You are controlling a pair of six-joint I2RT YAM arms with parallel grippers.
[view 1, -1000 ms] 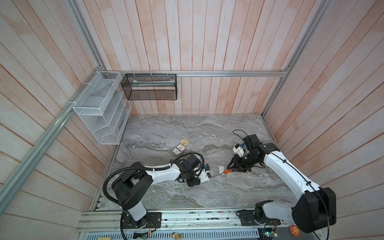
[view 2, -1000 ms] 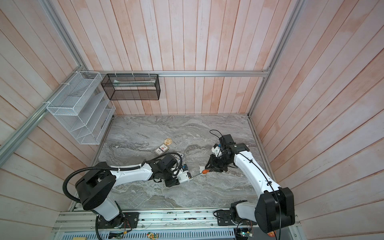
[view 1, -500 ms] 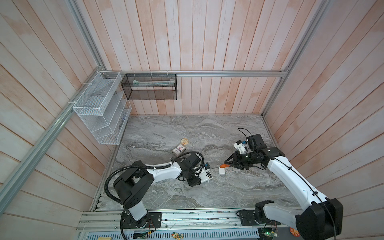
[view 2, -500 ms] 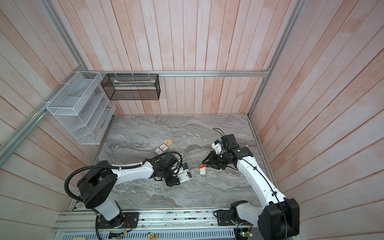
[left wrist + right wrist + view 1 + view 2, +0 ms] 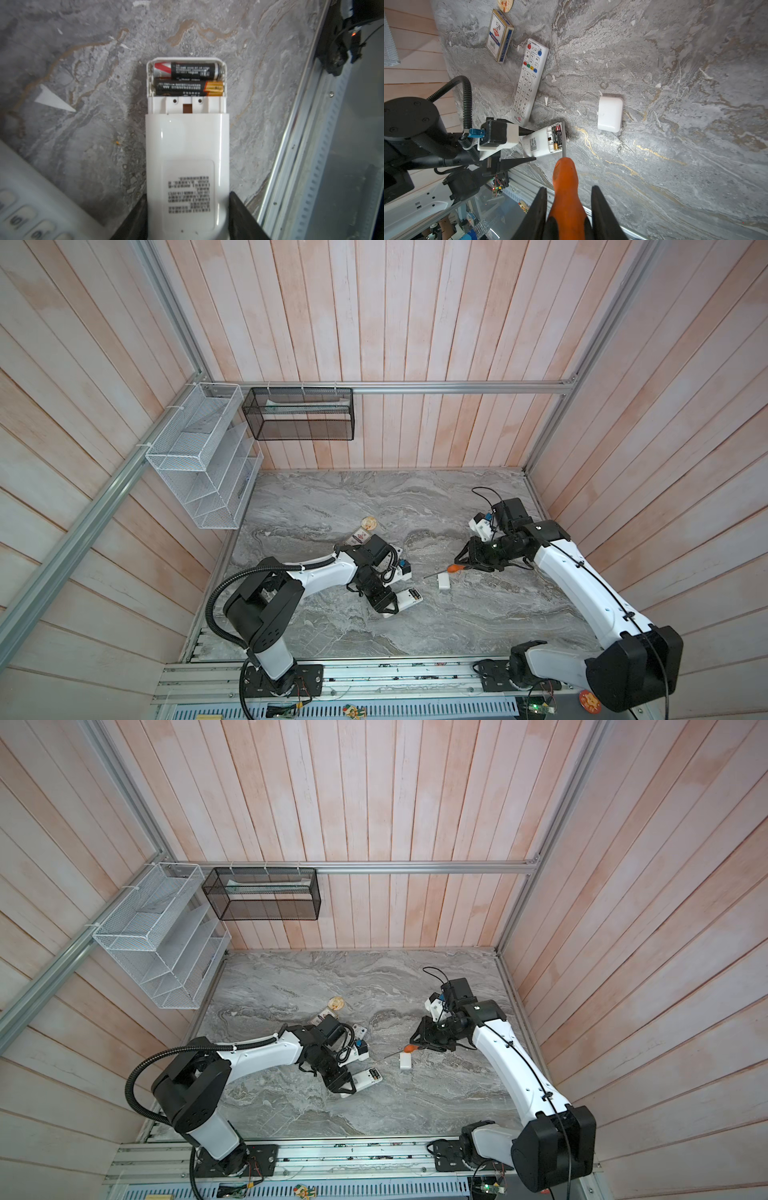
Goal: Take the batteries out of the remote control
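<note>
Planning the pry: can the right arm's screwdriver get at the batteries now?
Probably yes: cover off, lying aside; batteries exposed in the remote the left gripper clamps; nothing between them and the screwdriver in the right gripper.

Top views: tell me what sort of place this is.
Probably a robot test cell: left arm and right arm bolted to a rail, plank walls in an aluminium frame, a white basket hung up.

The whole desk [image 5: 374, 497] is being watched from high overhead in both top views, the camera head being tilted steeply down from the near side. The remote control [image 5: 187, 145] is being filmed close up by the left wrist camera. The same remote control is being taken in from farther off by the right wrist camera, along the screwdriver [image 5: 564, 182].
</note>
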